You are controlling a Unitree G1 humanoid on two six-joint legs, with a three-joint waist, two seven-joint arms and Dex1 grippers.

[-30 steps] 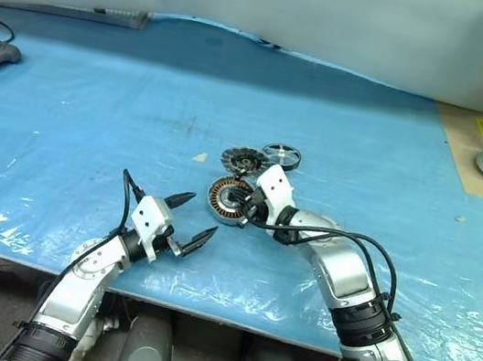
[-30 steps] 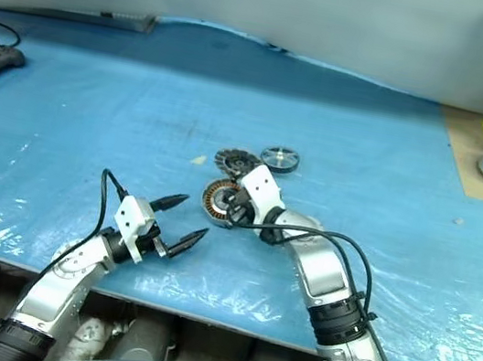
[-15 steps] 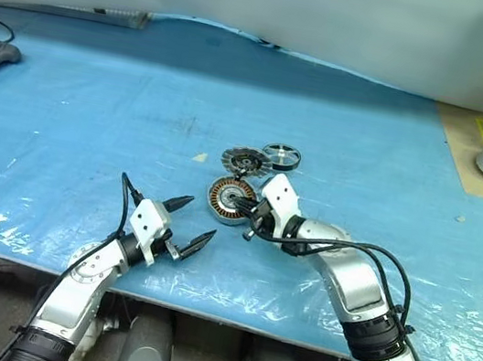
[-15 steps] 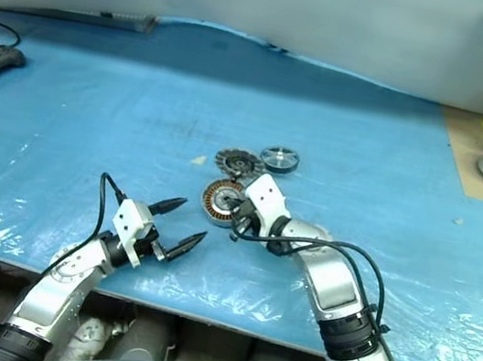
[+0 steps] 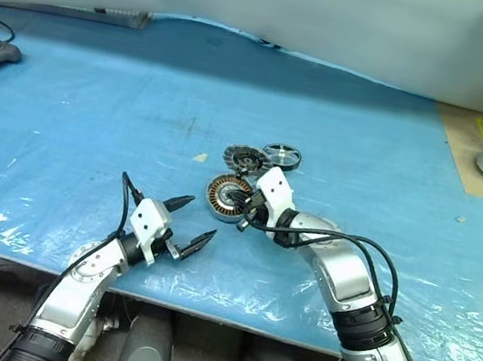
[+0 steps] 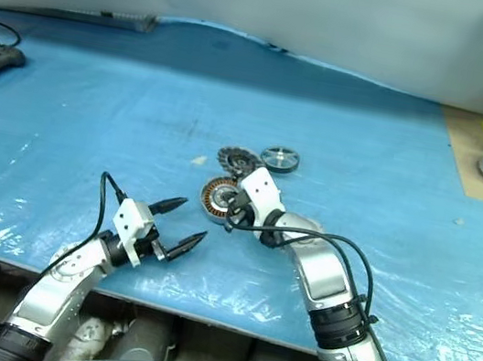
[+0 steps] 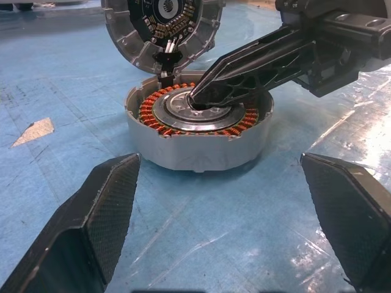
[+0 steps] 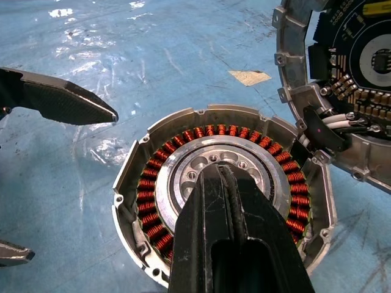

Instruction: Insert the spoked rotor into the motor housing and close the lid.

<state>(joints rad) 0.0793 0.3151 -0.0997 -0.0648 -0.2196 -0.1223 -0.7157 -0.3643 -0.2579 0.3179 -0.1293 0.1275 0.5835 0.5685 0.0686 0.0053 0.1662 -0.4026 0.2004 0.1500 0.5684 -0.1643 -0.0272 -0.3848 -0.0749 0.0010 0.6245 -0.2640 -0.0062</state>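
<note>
1. Resting on the crinkled blue plastic sheet [image 5: 94, 119] that covers the surface, the motor housing [image 7: 198, 129] is a round, shallow grey metal cup with a ring of copper-orange windings around a smooth silver hub.
2. The right pincer [image 8: 221, 177], its two black fingers pressed shut together, has its tips on that silver hub.
3. The left pincer [image 5: 186, 221] sits just beside the housing on the near side, its textured black fingers spread wide, holding nothing.
4. The lid [image 5: 245, 157], a grey disc, stands tipped up just beyond the housing, touching its rim; short wires join the two.
5. The spoked rotor [image 5: 281, 156], shiny-rimmed, lies beside the lid, farther from the housing.
</note>
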